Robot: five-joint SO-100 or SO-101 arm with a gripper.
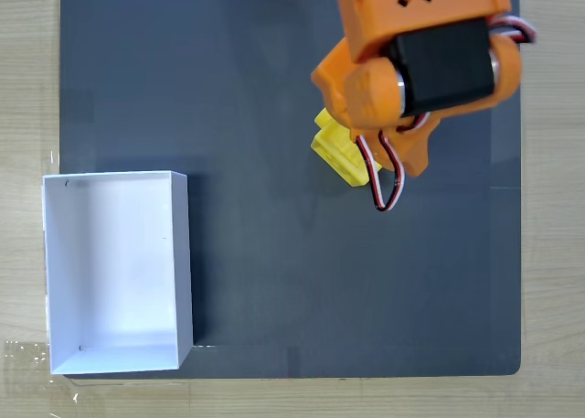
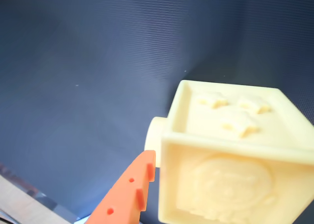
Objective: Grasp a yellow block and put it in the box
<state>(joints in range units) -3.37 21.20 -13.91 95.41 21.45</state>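
Observation:
The yellow block (image 1: 340, 150) sits tilted over the dark mat, half hidden under my orange arm (image 1: 430, 61) in the fixed view. In the wrist view the yellow block (image 2: 230, 155) is very close, with star reliefs on top, a round relief on its front and a stud on its left side. One orange finger (image 2: 130, 192) is near its left face beside the stud; the other finger is out of frame. My gripper (image 2: 225, 185) is open near the block. The white box (image 1: 114, 272) lies open-topped at the lower left, well away from the block.
A dark grey mat (image 1: 274, 281) covers most of the light wooden table (image 1: 27, 89). The box overlaps the mat's left edge. Bare mat lies between the block and the box.

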